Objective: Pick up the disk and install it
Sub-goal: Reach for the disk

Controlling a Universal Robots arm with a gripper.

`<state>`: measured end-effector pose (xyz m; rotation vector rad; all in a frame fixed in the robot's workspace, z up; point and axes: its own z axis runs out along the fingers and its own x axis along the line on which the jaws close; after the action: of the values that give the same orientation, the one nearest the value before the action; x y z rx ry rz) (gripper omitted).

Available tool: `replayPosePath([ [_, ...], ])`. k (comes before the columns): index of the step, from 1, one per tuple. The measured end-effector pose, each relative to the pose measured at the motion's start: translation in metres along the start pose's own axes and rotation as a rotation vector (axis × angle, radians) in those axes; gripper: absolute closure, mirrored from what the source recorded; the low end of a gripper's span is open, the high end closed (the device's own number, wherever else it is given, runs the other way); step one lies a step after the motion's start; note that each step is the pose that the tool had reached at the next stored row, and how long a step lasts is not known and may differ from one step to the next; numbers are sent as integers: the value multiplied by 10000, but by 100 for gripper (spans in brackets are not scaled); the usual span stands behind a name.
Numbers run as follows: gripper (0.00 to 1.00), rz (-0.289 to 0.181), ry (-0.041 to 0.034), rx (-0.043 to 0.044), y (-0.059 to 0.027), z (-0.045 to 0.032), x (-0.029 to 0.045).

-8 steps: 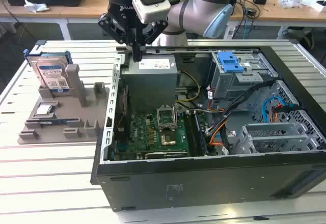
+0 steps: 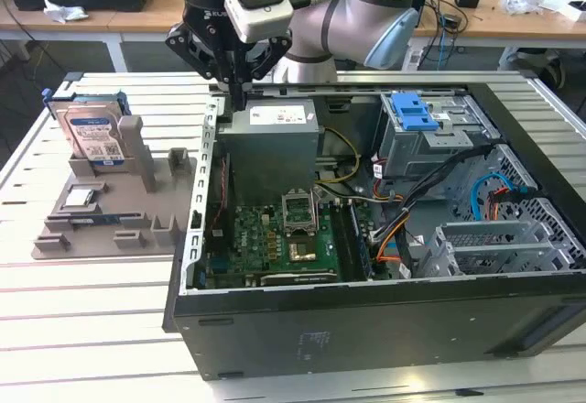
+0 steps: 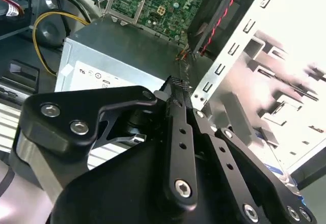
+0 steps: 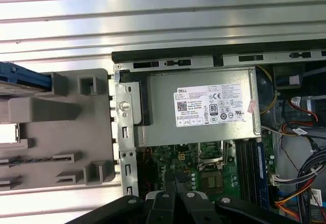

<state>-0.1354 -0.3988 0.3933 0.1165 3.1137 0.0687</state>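
The disk (image 2: 90, 133) stands upright on its edge in a grey holder (image 2: 128, 215) at the exterior view's left, outside the computer case; its white-and-blue label faces the camera. The blue edge of the disk (image 4: 25, 77) also shows in the first wrist view. My gripper (image 2: 240, 99) hangs over the case's wall beside the power supply (image 2: 275, 137), to the right of the disk and well apart from it. The black fingers are shut together with nothing between them, as both wrist views show: gripper (image 3: 178, 86), gripper (image 4: 175, 177).
The open computer case (image 2: 366, 330) holds a green motherboard (image 2: 275, 238), cables and a metal drive cage with a blue caddy (image 2: 414, 110) at the far right. A small square chip (image 2: 81, 197) lies on the grey holder. Slatted metal table (image 2: 92, 330) surrounds everything.
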Motion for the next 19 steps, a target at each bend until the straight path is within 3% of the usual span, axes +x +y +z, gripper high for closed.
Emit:
replayPosePath([
  [4,89,1,0,-1,-7,-2,99],
  [8,89,1,0,0,-19,-6,255],
  [19,89,1,0,-1,-33,-12,443],
])
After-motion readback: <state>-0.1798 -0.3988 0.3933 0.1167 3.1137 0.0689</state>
